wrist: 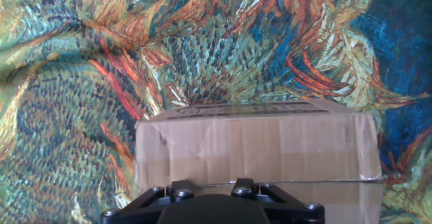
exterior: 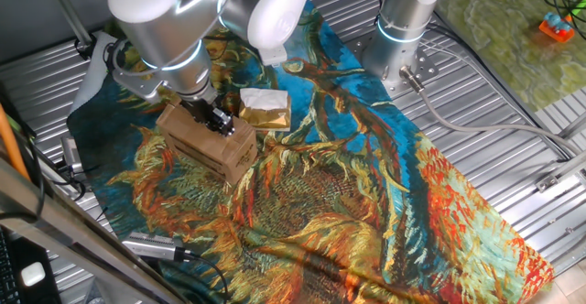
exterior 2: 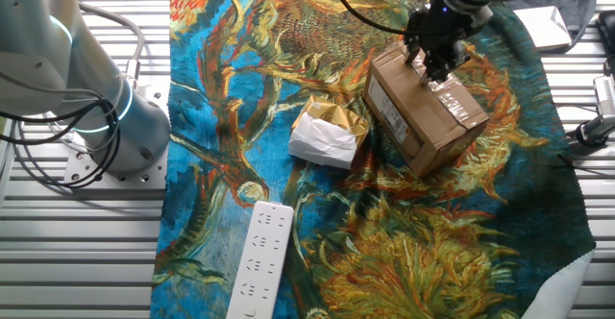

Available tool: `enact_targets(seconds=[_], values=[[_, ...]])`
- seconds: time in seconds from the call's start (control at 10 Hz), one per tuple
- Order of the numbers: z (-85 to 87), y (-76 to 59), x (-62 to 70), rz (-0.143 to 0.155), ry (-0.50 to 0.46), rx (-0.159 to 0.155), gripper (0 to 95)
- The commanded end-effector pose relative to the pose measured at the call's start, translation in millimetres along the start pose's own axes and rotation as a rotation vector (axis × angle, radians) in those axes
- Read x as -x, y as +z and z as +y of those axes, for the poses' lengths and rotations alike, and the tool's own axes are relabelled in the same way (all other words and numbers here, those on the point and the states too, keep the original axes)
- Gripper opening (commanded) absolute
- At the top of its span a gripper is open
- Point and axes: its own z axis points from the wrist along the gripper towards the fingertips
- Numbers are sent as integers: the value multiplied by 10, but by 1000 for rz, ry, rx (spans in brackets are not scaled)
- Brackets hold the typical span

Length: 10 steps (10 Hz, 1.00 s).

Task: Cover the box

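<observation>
Near the middle of the bench, on the sunflower cloth (exterior: 366, 203), the box (exterior 2: 423, 108) sits right under the gripper (exterior 2: 434, 58), which presses on its taped top. The fingers are partly apart. Box's long axis runs past the gold packet (exterior 2: 329, 132) alongside.

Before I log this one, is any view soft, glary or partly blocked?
Hand view: the cloth is mildly soft, and the hand's own base blocks the bottom edge over the box. One fixed view: the arm's bright white shell hides the upper left. The other fixed view: sharpest, with slight glare on the tape beneath the hand.
</observation>
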Motion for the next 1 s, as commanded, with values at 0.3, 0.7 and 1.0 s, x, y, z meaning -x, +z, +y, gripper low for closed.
enact_targets(seconds=[0.3,0.7,1.0], values=[[2,8,-2,1,3,-1,380],[8,15,10,1,6,-5,380],[9,15,11,-3,-13,-2,380]])
